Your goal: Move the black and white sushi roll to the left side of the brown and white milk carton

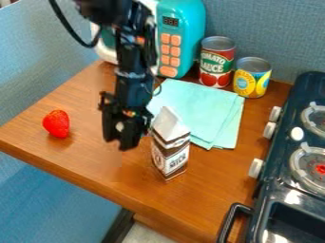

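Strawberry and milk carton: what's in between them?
In the camera view, the black gripper hangs between the strawberry and the milk carton, over the wooden table.

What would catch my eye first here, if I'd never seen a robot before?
Probably the black robot arm coming in from the top, its gripper hanging beside a brown-and-white milk carton. Next, the bright red strawberry near the table's left edge, and the turquoise toy microwave at the back.

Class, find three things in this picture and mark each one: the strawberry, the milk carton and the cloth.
Strawberry (pixel 56 124): camera view, middle of its red body.
Milk carton (pixel 171 155): camera view, its printed side.
Cloth (pixel 202 107): camera view, its upper surface.
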Controlling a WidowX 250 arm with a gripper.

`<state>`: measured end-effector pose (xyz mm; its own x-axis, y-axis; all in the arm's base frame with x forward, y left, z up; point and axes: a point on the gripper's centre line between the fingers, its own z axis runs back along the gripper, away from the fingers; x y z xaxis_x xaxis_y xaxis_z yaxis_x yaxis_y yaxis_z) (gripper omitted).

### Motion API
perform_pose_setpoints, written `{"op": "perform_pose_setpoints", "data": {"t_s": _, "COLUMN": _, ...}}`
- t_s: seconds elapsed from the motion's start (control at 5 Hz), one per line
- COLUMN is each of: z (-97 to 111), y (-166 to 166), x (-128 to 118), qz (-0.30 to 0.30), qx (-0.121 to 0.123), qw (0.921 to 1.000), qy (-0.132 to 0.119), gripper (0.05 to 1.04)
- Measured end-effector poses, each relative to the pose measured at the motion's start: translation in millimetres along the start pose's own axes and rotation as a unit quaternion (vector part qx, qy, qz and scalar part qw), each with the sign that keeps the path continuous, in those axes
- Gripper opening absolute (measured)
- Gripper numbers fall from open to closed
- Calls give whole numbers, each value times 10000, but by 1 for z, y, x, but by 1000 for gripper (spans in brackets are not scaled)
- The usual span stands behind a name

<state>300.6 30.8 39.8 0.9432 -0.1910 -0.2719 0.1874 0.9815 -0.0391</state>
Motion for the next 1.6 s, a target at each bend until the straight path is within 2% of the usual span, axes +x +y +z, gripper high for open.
{"op": "perform_pose_setpoints", "data": {"t_s": 0.2, "z": -15, "y": 1, "x": 3, "qz": 48, "qx": -83, "qw": 9996, "qy": 272, "gripper": 588}}
{"op": "perform_pose_setpoints", "data": {"t_s": 0.4, "z": -20, "y": 5, "x": 5, "qz": 131, "qx": -55, "qw": 9991, "qy": 406, "gripper": 588}}
{"op": "perform_pose_setpoints", "data": {"t_s": 0.6, "z": -22, "y": 6, "x": 6, "qz": 172, "qx": -28, "qw": 9989, "qy": 445, "gripper": 588}}
{"op": "perform_pose_setpoints", "data": {"t_s": 0.8, "z": -23, "y": 8, "x": 5, "qz": 181, "qx": 6, "qw": 9987, "qy": 485, "gripper": 641}}
{"op": "perform_pose_setpoints", "data": {"t_s": 1.0, "z": -23, "y": 18, "x": -2, "qz": 398, "qx": -68, "qw": 9985, "qy": 381, "gripper": 939}}
{"op": "perform_pose_setpoints", "data": {"t_s": 1.2, "z": -1, "y": 27, "x": -17, "qz": 550, "qx": -110, "qw": 9983, "qy": -146, "gripper": 1005}}
{"op": "perform_pose_setpoints", "data": {"t_s": 1.4, "z": 32, "y": 27, "x": -28, "qz": 537, "qx": 58, "qw": 9963, "qy": -663, "gripper": 1001}}
{"op": "perform_pose_setpoints", "data": {"t_s": 1.6, "z": 49, "y": 32, "x": -35, "qz": 627, "qx": 113, "qw": 9939, "qy": -897, "gripper": 1001}}
